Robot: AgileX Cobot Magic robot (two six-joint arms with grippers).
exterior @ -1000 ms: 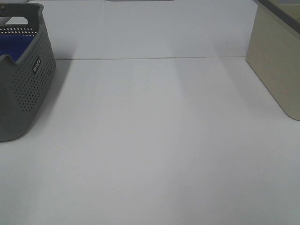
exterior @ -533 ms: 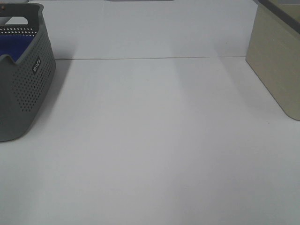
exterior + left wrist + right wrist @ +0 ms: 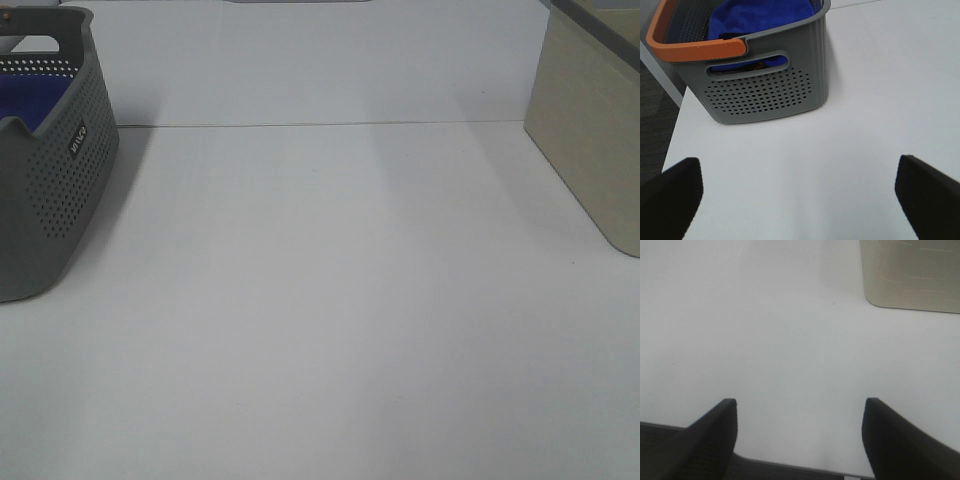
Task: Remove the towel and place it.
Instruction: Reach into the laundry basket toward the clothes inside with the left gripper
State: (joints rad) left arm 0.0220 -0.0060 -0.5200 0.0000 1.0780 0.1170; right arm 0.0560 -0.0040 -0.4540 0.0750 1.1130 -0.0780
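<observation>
Blue towel (image 3: 760,20): it sits bunched inside the grey basket (image 3: 765,95), ahead of my left claw (image 3: 797,160) and beyond the basket's near wall. It is not yet lifted out.
Left claw: my fingers are spread wide with nothing between them, hovering over bare bench (image 3: 865,75) short of the basket.
Right claw (image 3: 799,402): this one is also spread and empty, over the bench near its edge. A beige box (image 3: 912,275) lies ahead of it, and the basket is nowhere in its view.
Orange handle (image 3: 695,47): it runs along the basket rim on the side nearest my left claw. I judge that a low, straight reach could knock it or hook a finger under it.
Basket risk: the basket looks like light plastic. If the plush cloth drags on the rim as I pull, the whole basket may tip or ride up with it.
Grip risk: pinching only the top fold could let the rest unfurl and catch on the rim. Closing too deep might clamp the basket wall as well.
Unknown: something dark shows through the handle slot under the cloth, and I cannot tell what it is.
</observation>
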